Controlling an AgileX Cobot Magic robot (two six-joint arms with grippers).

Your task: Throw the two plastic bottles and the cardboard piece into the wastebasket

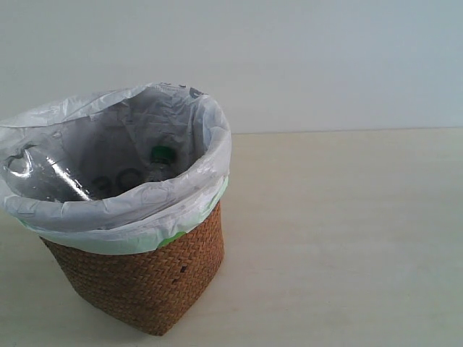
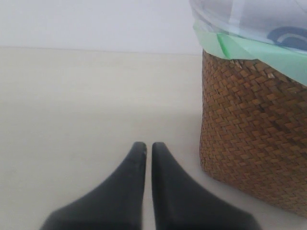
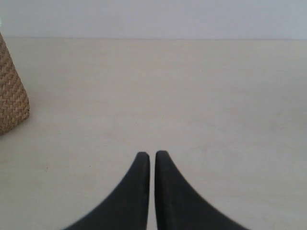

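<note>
The brown wicker wastebasket (image 1: 148, 278), lined with a white green-edged bag, stands at the left of the exterior view. Inside it a green-capped clear bottle (image 1: 160, 163) stands against the liner, and another clear bottle (image 1: 45, 177) lies at the left; its cap and label do not show. The cardboard piece is out of view. My left gripper (image 2: 148, 144) is shut and empty, well above the table beside the wastebasket (image 2: 249, 129). Well above the bare table my right gripper (image 3: 152, 154) is also shut with nothing in it, and the wastebasket (image 3: 10, 100) sits at that view's edge.
The pale tabletop (image 1: 347, 238) stretches to the right of the basket, up to a plain light wall (image 1: 325, 58) behind. Neither arm shows in the exterior view.
</note>
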